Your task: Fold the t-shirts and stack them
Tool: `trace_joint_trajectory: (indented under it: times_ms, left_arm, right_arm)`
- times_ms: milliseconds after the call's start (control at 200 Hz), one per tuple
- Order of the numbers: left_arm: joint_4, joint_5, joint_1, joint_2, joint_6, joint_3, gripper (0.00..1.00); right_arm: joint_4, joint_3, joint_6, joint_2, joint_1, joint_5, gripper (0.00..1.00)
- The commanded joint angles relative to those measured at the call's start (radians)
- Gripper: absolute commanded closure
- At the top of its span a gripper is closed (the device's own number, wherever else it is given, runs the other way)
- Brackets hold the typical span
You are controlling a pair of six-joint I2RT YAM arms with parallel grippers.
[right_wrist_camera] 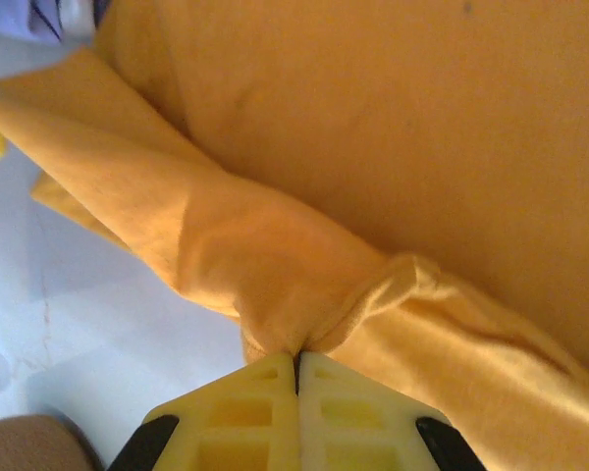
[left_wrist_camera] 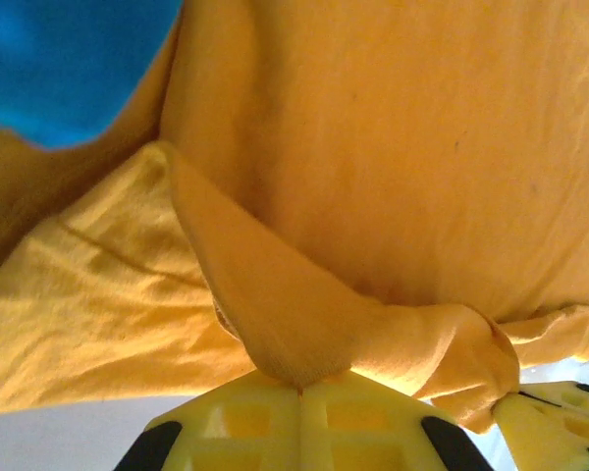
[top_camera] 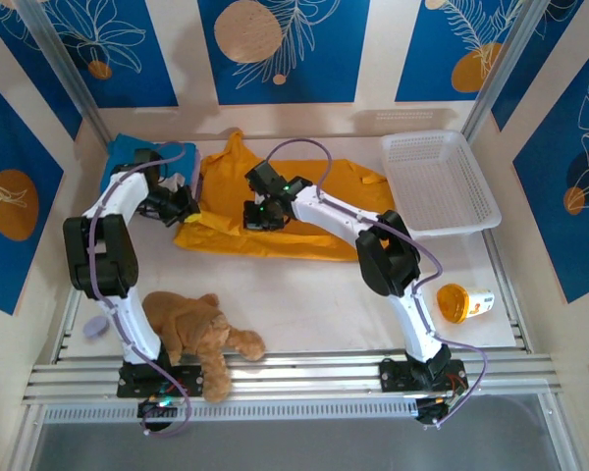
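- Seen from overhead, a large mustard-orange t-shirt [top_camera: 221, 196] lies partly spread and rumpled on the white table [top_camera: 304, 304], in the upper middle of the frame.
- A blue t-shirt [top_camera: 128, 152] sits in the upper left, just beside the orange shirt's left edge. Part of it is hidden by the left arm.
- The left gripper [top_camera: 182, 211] is at the orange shirt's lower left edge. The right gripper [top_camera: 255, 218] is holding the cloth above the table near the shirt's middle.
- From the left wrist, the left gripper [left_wrist_camera: 299, 388] has its yellow fingers pressed together at the bottom of the frame, pinching a raised fold of the orange shirt [left_wrist_camera: 393, 147]. The blue t-shirt [left_wrist_camera: 69, 59] fills the upper left corner.
- From the right wrist, the right gripper [right_wrist_camera: 296, 358] is likewise clenched on a bunched ridge of orange fabric [right_wrist_camera: 373, 118], which runs diagonally from upper left to lower right. Bare white table [right_wrist_camera: 98, 343] shows at lower left.
- An empty white mesh basket [top_camera: 442, 186] stands in the upper right, near the shirt's right sleeve.
- A brown plush teddy [top_camera: 191, 334] lies at lower left, by the left arm's base.
- A small orange cup [top_camera: 461, 302] lies on its side at the right edge, well apart from the shirts.
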Motion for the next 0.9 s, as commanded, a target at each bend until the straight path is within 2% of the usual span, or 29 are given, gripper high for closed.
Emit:
trace_joint_trajectory:
  times_ms: [0, 335, 400, 445, 495, 540, 585, 655, 760, 895]
  left_arm:
    - [-0.017, 0.048, 0.002, 0.053, -0.027, 0.066, 1.0]
    - [0.014, 0.083, -0.017, 0.189, -0.082, 0.211, 1.0]
    - [0.019, 0.091, -0.021, 0.21, -0.102, 0.243, 0.92]
    - [0.041, 0.1, -0.021, 0.218, -0.124, 0.255, 0.83]
    - [0.082, 0.111, -0.021, 0.221, -0.158, 0.257, 0.71]
    - [0.145, 0.144, -0.021, 0.215, -0.194, 0.249, 0.69]
    - [0.227, 0.19, -0.021, 0.202, -0.248, 0.227, 0.69]
    - [0.268, 0.197, -0.027, 0.185, -0.29, 0.222, 0.69]
    - [0.172, 0.138, -0.037, 0.156, -0.218, 0.241, 0.66]
    - [0.169, 0.078, -0.038, 0.078, -0.171, 0.114, 0.61]
  right_arm:
    - [-0.047, 0.055, -0.016, 0.067, -0.03, -0.084, 1.0]
    - [-0.081, 0.196, -0.018, 0.181, -0.108, -0.174, 1.0]
    - [-0.087, 0.216, -0.016, 0.19, -0.123, -0.181, 1.0]
    - [-0.084, 0.22, -0.01, 0.19, -0.132, -0.176, 1.0]
    - [-0.078, 0.22, 0.001, 0.188, -0.146, -0.179, 0.93]
    - [-0.069, 0.223, 0.011, 0.187, -0.16, -0.197, 0.79]
    - [-0.066, 0.233, 0.014, 0.187, -0.169, -0.216, 0.75]
    - [-0.09, 0.252, 0.005, 0.182, -0.174, -0.215, 0.72]
    - [-0.132, 0.249, -0.023, 0.156, -0.171, -0.204, 0.69]
    - [-0.131, 0.153, -0.035, 0.078, -0.163, -0.169, 0.69]
